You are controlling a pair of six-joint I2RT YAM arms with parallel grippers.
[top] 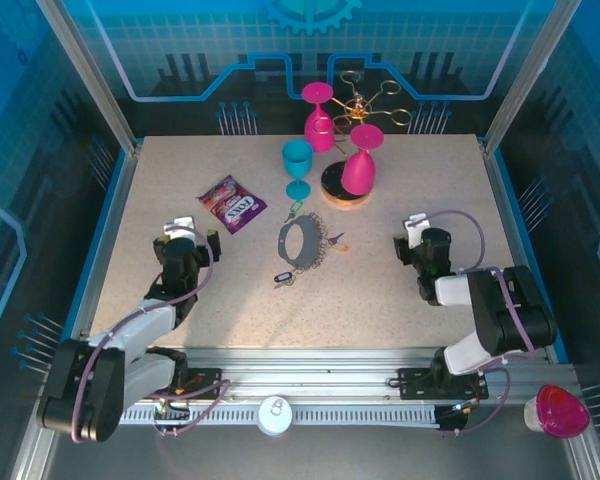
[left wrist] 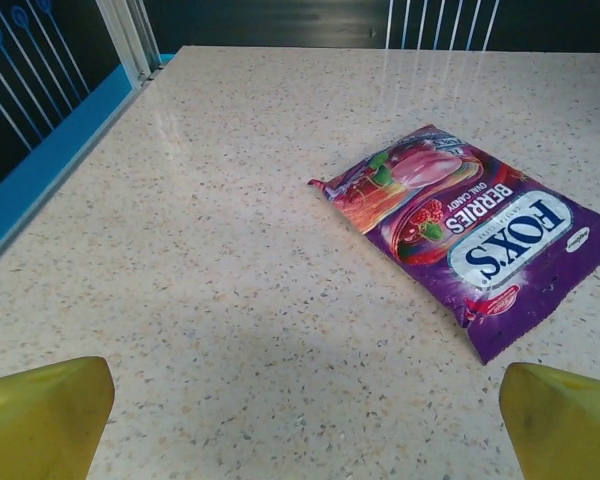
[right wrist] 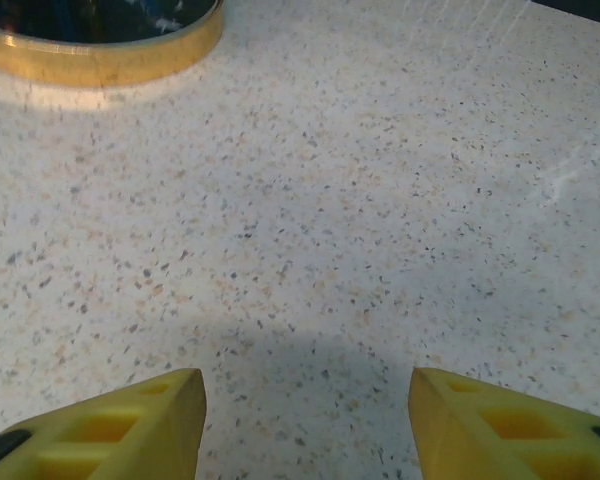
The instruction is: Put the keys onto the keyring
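Find the keyring (top: pixel 302 240) lying flat on the desk (top: pixel 430 180), with loose keys (top: pixel 283 279) scattered close around it: one just off the keyring's near-left side, others seemingly at its far edge and right edge, too small to tell whether touching. Note the left pincer (top: pixel 188 233) well to the keyring's left, spread wide and empty, aimed at the purple candy packet (left wrist: pixel 470 225) rather than at any key. Note the right pincer (top: pixel 415 230) well to the keyring's right, about half open and likewise holding nothing, facing bare desk and a gold-rimmed base (right wrist: pixel 100 60). Expect trouble from thinness: flat keys and a thin hoop on a hard surface, likely to skid away from closing fingers instead of rising between them. Watch for the fringe of small loops dragging along with a lifted hoop, knocking the loose keys out of place. Beware the blue goblet (top: pixel 298 160) and pink goblet (top: pixel 360 168) just beyond the keyring: tall, narrow-footed, probably easy to tip on a careless reach. Guard too against closing on the packet by mistake, given the left wrist's present heading.
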